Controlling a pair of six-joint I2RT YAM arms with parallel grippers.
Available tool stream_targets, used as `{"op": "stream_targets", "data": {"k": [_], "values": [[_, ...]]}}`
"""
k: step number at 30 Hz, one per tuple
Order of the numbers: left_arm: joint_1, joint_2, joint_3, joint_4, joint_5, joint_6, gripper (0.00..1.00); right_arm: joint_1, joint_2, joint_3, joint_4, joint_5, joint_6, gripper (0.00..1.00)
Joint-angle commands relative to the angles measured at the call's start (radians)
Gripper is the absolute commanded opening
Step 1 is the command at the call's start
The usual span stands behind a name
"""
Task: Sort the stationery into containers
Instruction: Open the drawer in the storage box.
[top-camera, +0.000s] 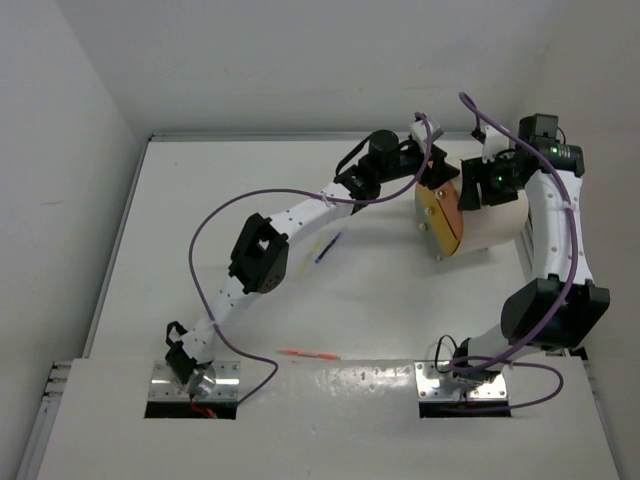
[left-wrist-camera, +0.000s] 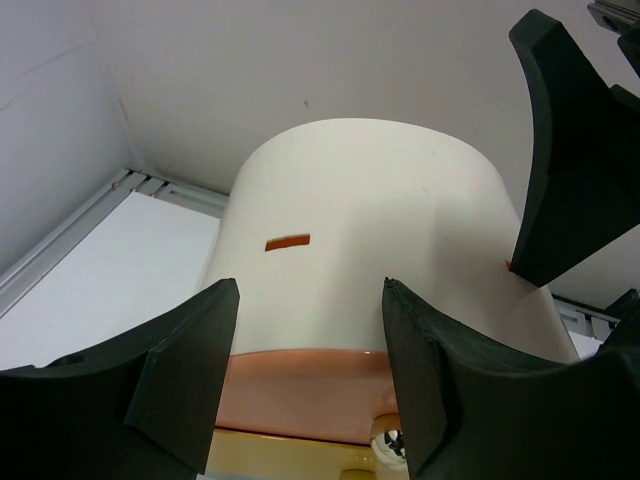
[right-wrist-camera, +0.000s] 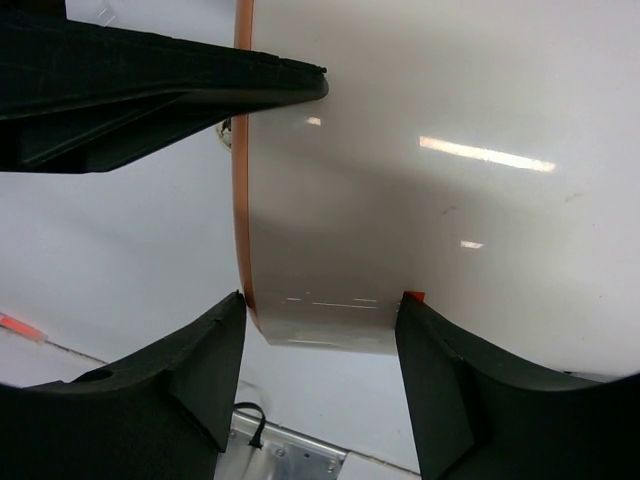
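The cream drum container (top-camera: 495, 218) lies on its side at the back right, its orange-yellow front disc (top-camera: 440, 215) facing left. My left gripper (top-camera: 437, 170) is open above the disc end; in the left wrist view (left-wrist-camera: 310, 290) its fingers straddle the orange drawer band (left-wrist-camera: 300, 385) without closing on it. My right gripper (top-camera: 487, 180) is open on top of the drum; in the right wrist view (right-wrist-camera: 322, 300) the drum's edge (right-wrist-camera: 330, 250) lies between its fingers. A blue pen (top-camera: 328, 247), a yellow pen (top-camera: 309, 256) and an orange-red pen (top-camera: 308, 354) lie on the table. No patterned cylinders show.
The table's back wall runs close behind the drum (left-wrist-camera: 370, 200). The right gripper's finger (left-wrist-camera: 565, 150) shows beside the drum in the left wrist view. The left gripper's finger (right-wrist-camera: 150, 85) crosses the top of the right wrist view. An orange slot (left-wrist-camera: 287, 242) marks the drum's side.
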Motion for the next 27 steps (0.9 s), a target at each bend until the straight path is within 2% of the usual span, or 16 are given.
{"op": "stream_targets", "data": {"k": [1, 4, 7, 12, 16, 22, 27], "values": [[-0.009, 0.009, -0.042, -0.161, -0.006, 0.045, 0.64, 0.003, 0.010, 0.008, -0.073, 0.017, 0.024, 0.61], [-0.009, 0.000, -0.048, -0.147, 0.032, 0.052, 0.66, 0.003, 0.036, 0.035, -0.109, -0.008, 0.018, 0.65], [-0.021, -0.018, -0.068, -0.132, 0.053, 0.065, 0.72, 0.000, 0.082, 0.086, -0.192, -0.055, 0.008, 0.66], [-0.040, -0.032, -0.078, -0.145, 0.038, 0.103, 0.73, 0.000, 0.084, 0.094, -0.194, -0.077, 0.018, 0.69], [-0.041, -0.023, -0.079, -0.164, 0.021, 0.101, 0.72, 0.000, 0.064, 0.098, -0.192, -0.083, 0.011, 0.81], [-0.041, -0.006, -0.068, -0.208, -0.011, 0.100, 0.69, -0.003, -0.066, -0.065, -0.035, -0.080, 0.012, 0.84], [-0.038, 0.008, -0.056, -0.237, -0.032, 0.082, 0.67, -0.005, -0.126, -0.135, 0.051, -0.055, 0.038, 0.85]]}}
